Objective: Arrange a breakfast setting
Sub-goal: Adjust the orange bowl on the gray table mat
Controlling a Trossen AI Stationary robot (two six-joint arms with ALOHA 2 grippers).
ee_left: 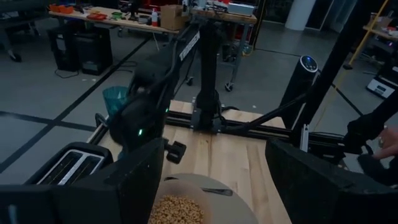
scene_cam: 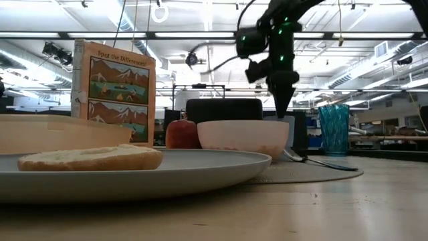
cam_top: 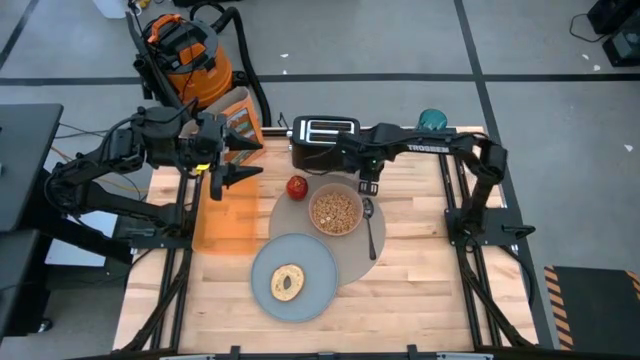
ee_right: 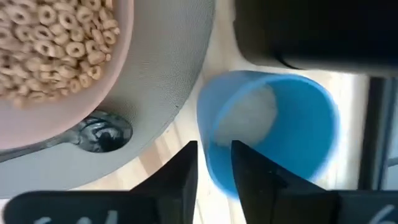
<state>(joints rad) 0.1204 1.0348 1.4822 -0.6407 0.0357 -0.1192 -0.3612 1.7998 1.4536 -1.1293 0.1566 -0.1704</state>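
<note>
The right gripper hangs over the far middle of the table, just past the bowl at about one o'clock from it, close in front of the toaster. In its wrist view the two dark fingers stand on either side of the rim of the blue cup, one inside and one outside, with only a narrow gap between them; whether they are closing on the rim or letting go cannot be told. The cup stands upright on the bare wood, just beside the edge of the round mat.

The bowl is full of ring cereal and sits on the mat. The spoon lies on the mat at three o'clock from the bowl, its bowl end (seen close up from the right wrist) nearest the cup. The apple rests at ten o'clock from the bowl, on the edge of the mat. The plate overlaps the mat at seven o'clock and carries the bagel.

The left gripper is raised over the left side of the table with its fingers spread wide and nothing between them. The cereal box stands upright just beyond it, near the far edge. A teal cup stands at the far right corner.
</note>
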